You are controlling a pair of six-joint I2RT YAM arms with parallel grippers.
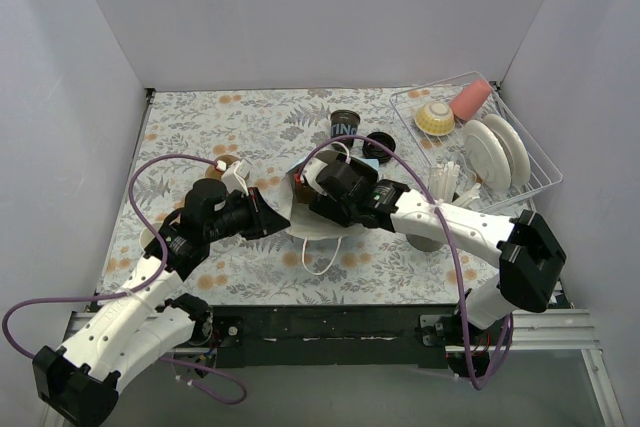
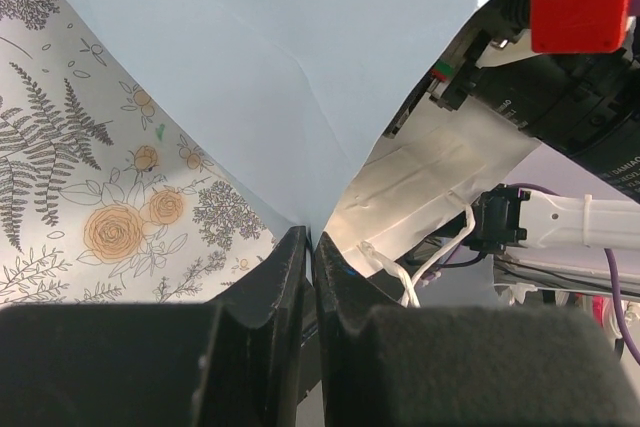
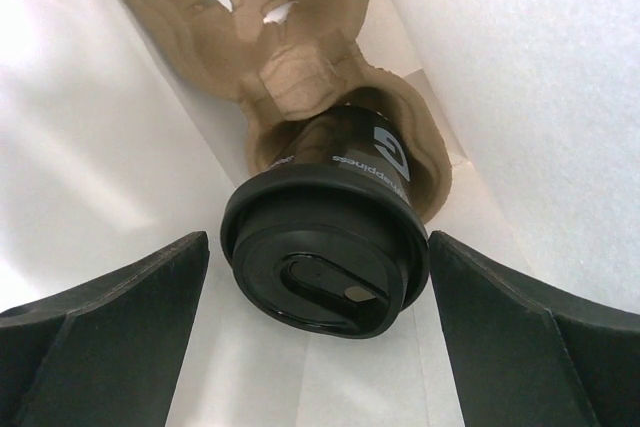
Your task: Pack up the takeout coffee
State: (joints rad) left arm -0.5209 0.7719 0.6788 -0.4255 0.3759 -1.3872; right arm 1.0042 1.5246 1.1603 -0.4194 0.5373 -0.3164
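A black takeout coffee cup (image 3: 325, 247) with white lettering and a round black lid sits in a brown pulp carrier (image 3: 290, 37) inside the white paper bag (image 3: 90, 147). My right gripper (image 3: 318, 252) is open. Its fingers stand on either side of the lid, with a thin gap showing on each side. My left gripper (image 2: 310, 239) is shut on the bag's edge (image 2: 300, 97). In the top view the bag (image 1: 312, 225) lies between the arms, and my left gripper (image 1: 274, 219) is at its left side. A second black cup (image 1: 345, 125) stands behind it, with a loose lid (image 1: 380, 144) beside it.
A white wire dish rack (image 1: 530, 172) at the back right holds plates (image 1: 490, 152), a yellow bowl (image 1: 435, 117) and a pink cup (image 1: 470, 99). White utensils (image 1: 445, 179) stand close to my right forearm. The bag's handle loop (image 1: 320, 259) lies toward the near edge.
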